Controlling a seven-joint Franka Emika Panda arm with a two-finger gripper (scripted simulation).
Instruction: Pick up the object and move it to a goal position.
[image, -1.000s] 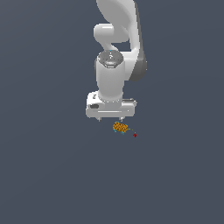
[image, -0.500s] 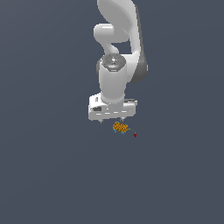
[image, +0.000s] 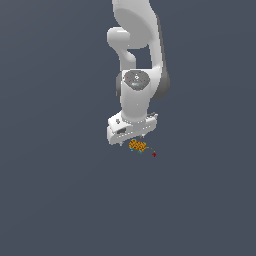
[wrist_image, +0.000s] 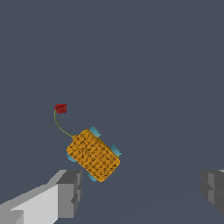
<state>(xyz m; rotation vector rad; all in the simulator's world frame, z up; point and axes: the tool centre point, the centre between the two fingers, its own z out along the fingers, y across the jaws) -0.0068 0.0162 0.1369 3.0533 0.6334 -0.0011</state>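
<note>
The object (image: 137, 146) is a tiny orange-yellow speckled lump with cyan flecks at its edge, lying on the dark grey floor. In the wrist view the object (wrist_image: 93, 155) looks like a small block with cyan wheels. My white gripper (image: 133, 139) hangs just above it, pointing down. In the wrist view the gripper (wrist_image: 141, 186) is open wide and empty. One grey finger (wrist_image: 69, 192) stands close beside the object and the other finger (wrist_image: 213, 187) is far off to the side. The object lies off-centre, not between the fingers.
A small red knob (image: 154, 154) lies on the floor just to the exterior view's right of the object. In the wrist view the red knob (wrist_image: 61, 108) is joined to the object by a thin curved cord. The floor is flat, dark grey.
My gripper has come down toward the object and turned a little about its axis. The object and the red knob have not moved.
</note>
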